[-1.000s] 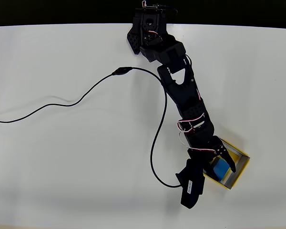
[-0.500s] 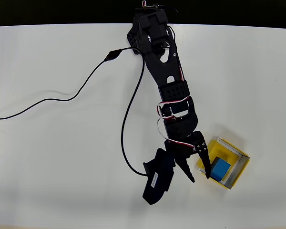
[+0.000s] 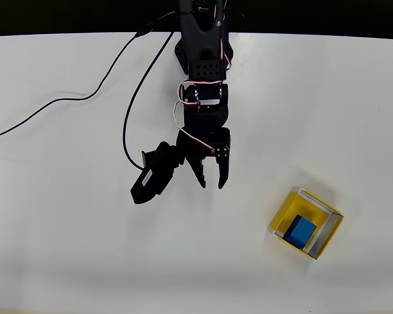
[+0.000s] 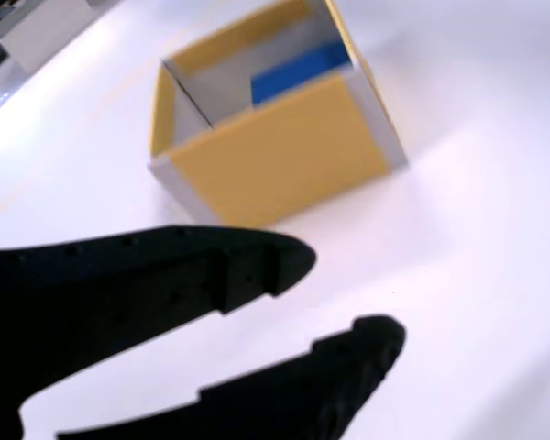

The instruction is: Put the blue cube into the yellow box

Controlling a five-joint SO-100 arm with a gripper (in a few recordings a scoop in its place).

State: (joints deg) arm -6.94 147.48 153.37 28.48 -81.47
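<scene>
The blue cube (image 3: 302, 229) lies inside the yellow box (image 3: 325, 233) at the lower right of the overhead view. In the wrist view the yellow box (image 4: 284, 156) stands ahead of the fingers, with the blue cube (image 4: 298, 73) showing over its near wall. My black gripper (image 3: 211, 181) hangs open over the bare table to the upper left of the box, well apart from it, with nothing between its fingers. In the wrist view the gripper (image 4: 353, 298) shows as two dark fingers with a gap between them.
A black cable (image 3: 85, 98) runs from the arm's base across the left part of the white table (image 3: 65, 229) and loops down to the wrist. The arm's base (image 3: 202, 26) stands at the table's far edge.
The gripper has let go of the blue cube in the yellow box and drawn back up and to the left, away from the box. The cable has swung with the arm.
</scene>
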